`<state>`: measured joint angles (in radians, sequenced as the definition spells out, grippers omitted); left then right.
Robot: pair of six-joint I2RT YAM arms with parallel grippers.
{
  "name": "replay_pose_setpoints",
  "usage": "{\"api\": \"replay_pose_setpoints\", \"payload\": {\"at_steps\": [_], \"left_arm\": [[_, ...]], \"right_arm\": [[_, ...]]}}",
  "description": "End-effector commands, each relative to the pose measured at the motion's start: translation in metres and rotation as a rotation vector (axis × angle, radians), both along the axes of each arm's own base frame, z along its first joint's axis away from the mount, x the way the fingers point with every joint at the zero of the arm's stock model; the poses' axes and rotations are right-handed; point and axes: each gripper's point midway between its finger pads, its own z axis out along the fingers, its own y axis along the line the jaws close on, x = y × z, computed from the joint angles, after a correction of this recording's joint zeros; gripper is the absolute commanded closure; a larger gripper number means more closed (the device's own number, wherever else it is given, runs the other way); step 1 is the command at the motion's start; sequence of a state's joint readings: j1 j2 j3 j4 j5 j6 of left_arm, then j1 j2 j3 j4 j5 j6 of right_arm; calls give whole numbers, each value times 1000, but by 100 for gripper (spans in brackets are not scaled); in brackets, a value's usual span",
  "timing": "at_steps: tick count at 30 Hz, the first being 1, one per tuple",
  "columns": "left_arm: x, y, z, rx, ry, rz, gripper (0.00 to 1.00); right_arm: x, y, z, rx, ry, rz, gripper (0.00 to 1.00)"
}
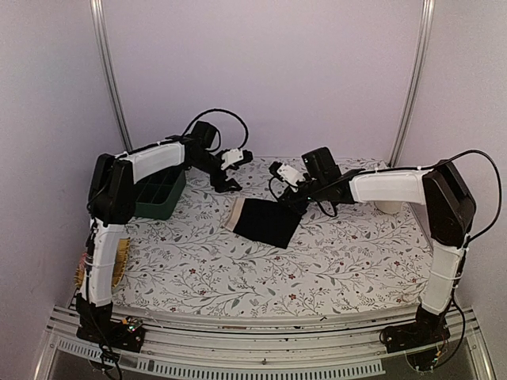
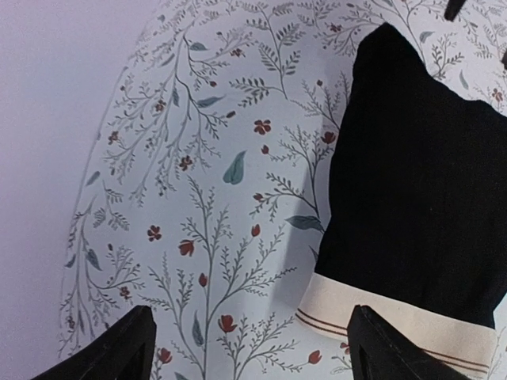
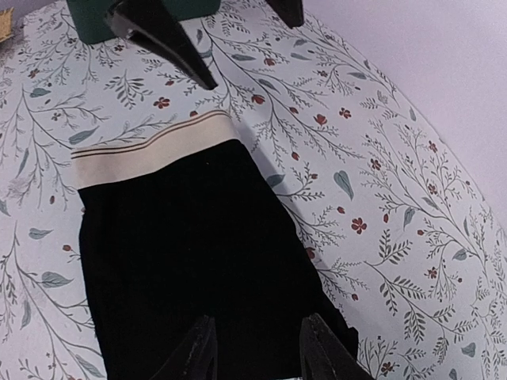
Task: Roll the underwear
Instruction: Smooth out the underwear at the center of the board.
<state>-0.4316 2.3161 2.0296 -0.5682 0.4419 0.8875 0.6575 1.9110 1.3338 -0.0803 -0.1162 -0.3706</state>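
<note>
Underwear, a flat black fabric garment with cream band (image 1: 265,222), lies mid-frame: light, limp, probably best pinched at an edge. Left gripper (image 2: 249,348) gapes wide; right gripper (image 3: 261,352) narrower, both empty.

Floral-cloth table (image 1: 317,269) — flat underwear (image 1: 265,222), green tray (image 1: 158,198)

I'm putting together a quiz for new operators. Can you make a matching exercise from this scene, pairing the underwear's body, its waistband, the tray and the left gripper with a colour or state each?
Things:
1. underwear body
2. waistband
3. compartment tray
4. left gripper

Colour or state:
A. dark green
B. open, holding nothing
C. black
D. cream with thin brown stripes

Pairs: 1-C, 2-D, 3-A, 4-B
</note>
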Motion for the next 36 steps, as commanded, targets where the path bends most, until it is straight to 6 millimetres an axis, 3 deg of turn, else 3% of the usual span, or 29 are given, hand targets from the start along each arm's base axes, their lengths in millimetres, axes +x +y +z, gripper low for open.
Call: {"api": "replay_pose_setpoints", "payload": {"at_steps": [1, 6, 12, 25, 36], "left_arm": [[-16, 2, -46, 51, 182, 8, 11], [-19, -2, -56, 56, 184, -32, 8], [-2, -5, -75, 101, 157, 32, 10], [26, -5, -90, 114, 79, 144, 14], [21, -2, -115, 184, 80, 168, 16]], "right_arm": [[21, -18, -29, -30, 73, -106, 63], [34, -25, -43, -58, 87, -140, 63], [45, -35, -65, -132, 87, -185, 63], [64, -54, -92, -228, 66, -257, 63], [77, -67, -110, -235, 133, -286, 65]]}}
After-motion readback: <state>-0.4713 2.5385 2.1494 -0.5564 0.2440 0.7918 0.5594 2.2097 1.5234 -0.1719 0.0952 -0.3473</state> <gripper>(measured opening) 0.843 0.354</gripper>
